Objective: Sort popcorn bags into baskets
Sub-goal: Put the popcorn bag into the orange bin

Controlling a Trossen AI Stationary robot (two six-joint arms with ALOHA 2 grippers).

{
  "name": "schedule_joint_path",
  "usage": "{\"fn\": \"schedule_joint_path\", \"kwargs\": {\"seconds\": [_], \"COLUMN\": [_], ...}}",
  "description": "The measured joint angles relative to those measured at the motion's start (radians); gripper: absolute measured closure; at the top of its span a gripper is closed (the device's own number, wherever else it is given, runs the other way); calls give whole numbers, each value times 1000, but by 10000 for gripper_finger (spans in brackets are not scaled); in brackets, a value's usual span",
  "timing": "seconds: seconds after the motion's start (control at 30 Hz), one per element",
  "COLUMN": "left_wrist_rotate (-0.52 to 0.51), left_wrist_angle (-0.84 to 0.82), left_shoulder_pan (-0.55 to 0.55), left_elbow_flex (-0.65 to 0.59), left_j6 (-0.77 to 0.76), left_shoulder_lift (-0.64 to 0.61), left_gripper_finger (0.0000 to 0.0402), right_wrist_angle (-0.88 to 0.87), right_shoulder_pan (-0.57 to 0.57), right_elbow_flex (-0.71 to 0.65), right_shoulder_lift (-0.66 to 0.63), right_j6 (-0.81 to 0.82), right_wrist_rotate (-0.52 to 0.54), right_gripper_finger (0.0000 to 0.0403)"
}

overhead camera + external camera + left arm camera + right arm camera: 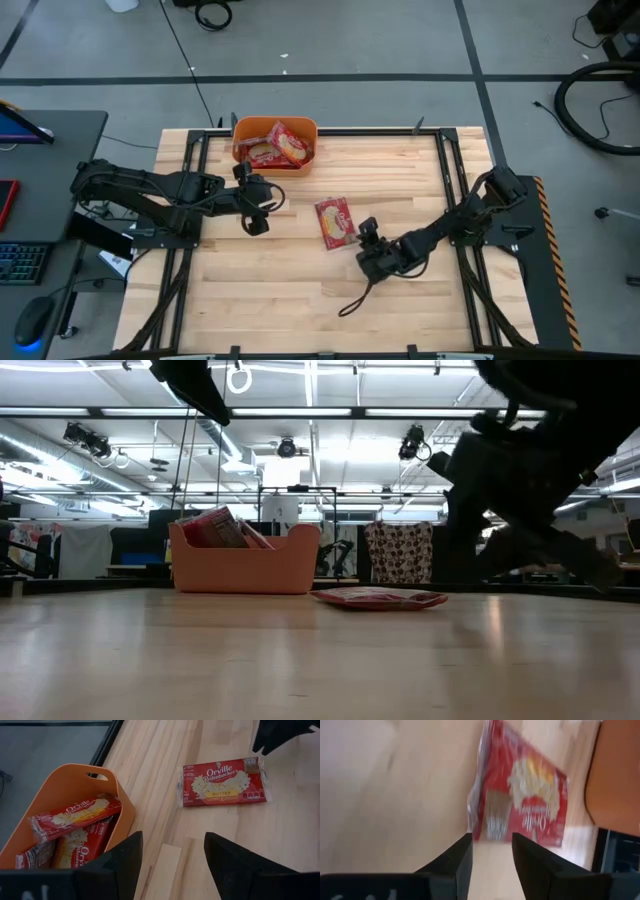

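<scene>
— Start at the left. The left gripper (262, 206) hangs just in front of the orange basket (240, 130), fingers apart, nothing between them. See anything risky there?

— Only if it moves carelessly. The packets in the basket (277, 146) are heaped, one leaning up against the wall. You can see them poking above the rim from table height (222, 527). A sweep past that rim might catch a corner and tip one out, or shove the whole tub along the table (300, 300).

— And in the middle?

— One loose popcorn bag (335, 220) lying flat on the wood, well clear of the basket. From the left wrist its label faces up (222, 782).

— So the right arm wants that one?

— Looks that way. The right gripper (368, 238) sits just beside the bag's near edge, jaws open a narrow way and empty; its wrist camera looks straight at the packet (522, 802).

— What worries you?

— The bag is thin and flush to the boards. If the fingers come in too high, I'd guess they skid over the film and push it away rather than pinch it. Too shallow a bite on the crimped end and it could slip out on the way to the basket.

— And both arms heading for one tub?

— They could crowd each other at the rim, I'd say.
</scene>
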Motion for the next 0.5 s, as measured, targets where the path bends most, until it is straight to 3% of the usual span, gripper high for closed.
{"fn": "schedule_joint_path", "kwargs": {"seconds": [0.27, 0.5], "left_wrist_rotate": [0, 0], "left_wrist_angle": [0, 0], "left_shoulder_pan": [0, 0], "left_elbow_flex": [0, 0], "left_j6": [1, 1], "left_shoulder_lift": [0, 0], "left_gripper_finger": [186, 186], "right_wrist_angle": [-46, 133], "right_shoulder_pan": [-42, -92], "right_elbow_flex": [-1, -25], "right_shoulder_lift": [0, 0], "right_j6": [-79, -308], "right_wrist_rotate": [-43, -107], "right_gripper_finger": [199, 175]}}
